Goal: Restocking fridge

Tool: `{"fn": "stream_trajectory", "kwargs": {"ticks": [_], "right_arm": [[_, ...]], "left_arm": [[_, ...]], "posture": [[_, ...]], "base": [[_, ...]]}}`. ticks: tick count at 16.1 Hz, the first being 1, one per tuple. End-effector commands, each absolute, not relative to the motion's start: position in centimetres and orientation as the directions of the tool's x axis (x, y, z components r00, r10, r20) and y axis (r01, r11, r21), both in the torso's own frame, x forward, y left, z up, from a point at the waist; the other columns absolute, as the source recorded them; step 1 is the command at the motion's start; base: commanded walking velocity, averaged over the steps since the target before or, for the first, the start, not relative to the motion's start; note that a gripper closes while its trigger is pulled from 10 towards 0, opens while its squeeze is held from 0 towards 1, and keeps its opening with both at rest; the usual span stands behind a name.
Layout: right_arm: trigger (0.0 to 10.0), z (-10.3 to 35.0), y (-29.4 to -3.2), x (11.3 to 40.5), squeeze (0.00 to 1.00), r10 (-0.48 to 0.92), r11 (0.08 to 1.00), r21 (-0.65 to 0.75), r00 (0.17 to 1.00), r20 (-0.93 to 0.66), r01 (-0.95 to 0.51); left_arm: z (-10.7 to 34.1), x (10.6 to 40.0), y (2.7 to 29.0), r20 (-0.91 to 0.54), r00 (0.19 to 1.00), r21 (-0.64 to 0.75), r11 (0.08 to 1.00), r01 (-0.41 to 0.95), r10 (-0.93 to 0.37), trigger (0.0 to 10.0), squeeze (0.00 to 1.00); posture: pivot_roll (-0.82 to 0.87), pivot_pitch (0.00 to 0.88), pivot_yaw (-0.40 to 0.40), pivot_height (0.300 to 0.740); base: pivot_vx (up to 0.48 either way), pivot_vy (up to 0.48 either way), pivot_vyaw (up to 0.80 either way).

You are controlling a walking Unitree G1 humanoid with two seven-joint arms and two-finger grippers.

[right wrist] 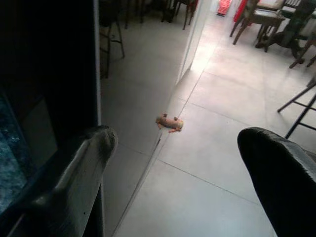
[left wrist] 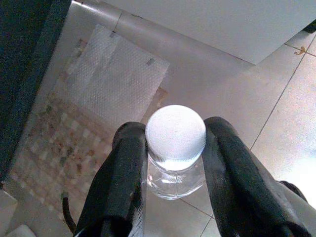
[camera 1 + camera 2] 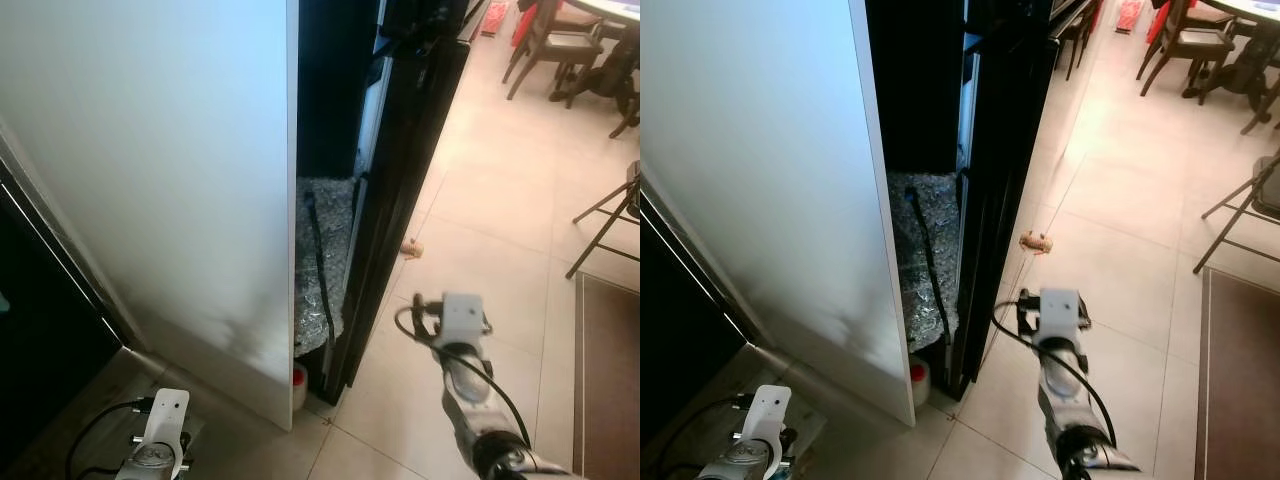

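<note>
Head views: the robot stood at the side of the fridge (image 3: 400, 180), looking down the gap between a white panel (image 3: 180, 180) and the dark fridge body. The door edge looked barely ajar; I couldn't tell whether it was open enough to load. Foil-like sheeting (image 3: 325, 270) and a black cable (image 3: 318, 260) sat in the gap, and a small red-capped container (image 3: 919, 378) stood on the floor at its foot. A small tan object (image 3: 1036, 240) lay on the tiles nearby. Chairs (image 3: 550, 45) stood well apart.

Left wrist view: left gripper (image 2: 175, 163) was clamped on a clear bottle (image 2: 176, 148) just under its white cap, hanging over the tiles and a mat (image 2: 94, 113). The contents looked clear.

Right wrist view: right gripper (image 1: 173, 153) was spread wide and empty, near the fridge door edge.

Risks, my read: the bottle could slip from the neck grip if swung. The right fingers could miss the door edge or snag the cable.
</note>
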State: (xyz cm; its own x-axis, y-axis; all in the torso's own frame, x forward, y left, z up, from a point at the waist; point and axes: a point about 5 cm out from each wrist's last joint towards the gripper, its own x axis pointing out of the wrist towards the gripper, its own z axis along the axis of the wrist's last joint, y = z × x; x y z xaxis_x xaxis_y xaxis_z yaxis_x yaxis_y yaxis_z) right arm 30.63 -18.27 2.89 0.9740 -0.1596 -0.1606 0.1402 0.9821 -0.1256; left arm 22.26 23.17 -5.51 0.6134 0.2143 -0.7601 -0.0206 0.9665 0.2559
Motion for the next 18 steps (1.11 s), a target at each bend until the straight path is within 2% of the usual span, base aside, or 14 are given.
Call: {"fn": "stream_trajectory", "kwargs": {"ticks": [1,3,7,13,14,15,18], "right_arm": [[10.0,3.5,-18.8,30.6,0.00,-0.179,0.978,-0.131,0.978,-0.107,0.164],[10.0,3.3,-18.5,30.4,0.00,-0.145,0.980,-0.153,0.984,-0.102,0.128],[10.0,4.0,-16.7,31.3,0.00,0.008,0.996,-0.089,0.995,-0.099,-0.017],[10.0,5.6,-16.0,32.9,0.00,0.053,0.995,-0.082,0.996,-0.069,-0.058],[10.0,5.7,-16.0,33.0,0.09,0.055,0.995,-0.083,0.996,-0.070,-0.061],[10.0,5.8,-16.1,33.1,1.00,0.056,0.995,-0.082,0.996,-0.071,-0.062],[10.0,6.1,-16.3,33.4,1.00,0.058,0.994,-0.087,0.996,-0.073,-0.064]], "left_arm": [[-5.6,22.1,23.2,-0.764,0.611,0.268,0.963,0.003,0.210,10.0,0.00],[-5.6,22.1,23.2,-0.763,0.612,0.269,0.963,0.006,0.209,10.0,0.00],[-5.4,22.4,23.1,-0.755,0.619,0.266,0.964,-0.010,0.215,10.0,0.00],[-5.4,22.5,23.0,-0.756,0.618,0.259,0.966,-0.019,0.215,10.0,0.00],[-5.4,22.5,23.0,-0.756,0.618,0.258,0.966,-0.021,0.216,10.0,0.00],[-5.4,22.5,23.0,-0.757,0.617,0.258,0.966,-0.023,0.217,10.0,0.00],[-5.4,22.5,23.0,-0.757,0.616,0.258,0.966,-0.025,0.218,10.0,0.00]], "posture": [[0.02,0.000,-0.029,0.740],[0.02,0.000,-0.030,0.740],[0.03,0.000,-0.035,0.740],[0.03,0.000,-0.043,0.740],[0.03,0.000,-0.044,0.740],[0.03,0.000,-0.045,0.740],[0.03,0.000,-0.045,0.740]], "base": [[0.000,0.000,0.00],[0.000,0.000,0.00],[0.000,0.000,0.00],[0.000,0.000,0.00],[0.000,0.000,0.00],[0.000,0.000,0.00],[0.000,0.000,0.00]]}}
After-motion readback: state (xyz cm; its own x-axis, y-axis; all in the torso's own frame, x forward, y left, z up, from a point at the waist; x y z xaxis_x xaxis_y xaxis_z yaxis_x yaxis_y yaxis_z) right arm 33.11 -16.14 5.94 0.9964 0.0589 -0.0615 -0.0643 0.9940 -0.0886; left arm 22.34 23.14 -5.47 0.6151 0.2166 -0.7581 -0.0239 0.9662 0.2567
